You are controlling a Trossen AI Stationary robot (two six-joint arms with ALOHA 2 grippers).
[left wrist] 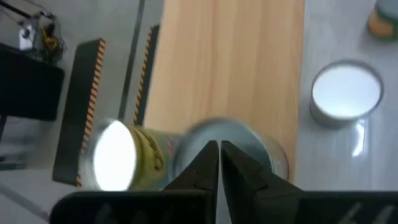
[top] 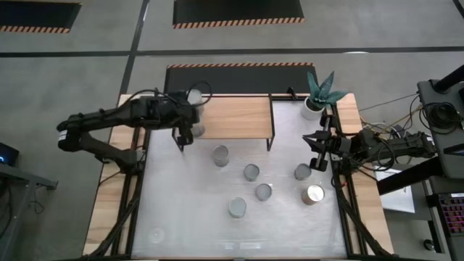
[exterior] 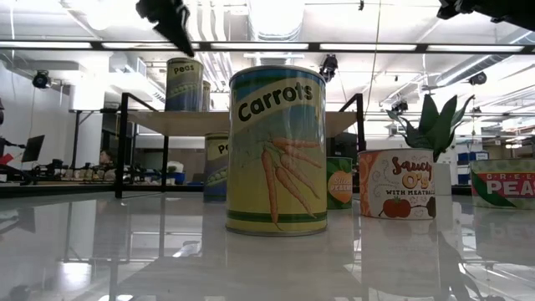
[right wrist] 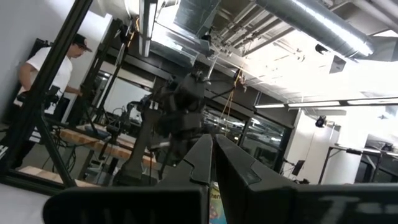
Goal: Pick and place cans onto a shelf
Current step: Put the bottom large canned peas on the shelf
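The shelf (top: 235, 118) has a light wooden top on black legs at the table's far side. Two cans (top: 194, 96) (top: 196, 131) stand on its left end; they also show in the left wrist view (left wrist: 115, 155) (left wrist: 239, 140). Several more cans stand on the white table, among them one (top: 220, 155) in front of the shelf and a shinier one (top: 313, 194) at the right. My left gripper (top: 180, 139) (left wrist: 219, 155) is shut and empty, held above the shelf's left front corner. My right gripper (top: 316, 150) (right wrist: 212, 152) is shut and empty, raised at the table's right edge.
A small white pot with a green plant (top: 319, 94) stands at the far right, beside the shelf. In the low view a Carrots can (exterior: 276, 150) stands nearest the table's near edge. A person (right wrist: 43, 68) stands in the room beyond the table.
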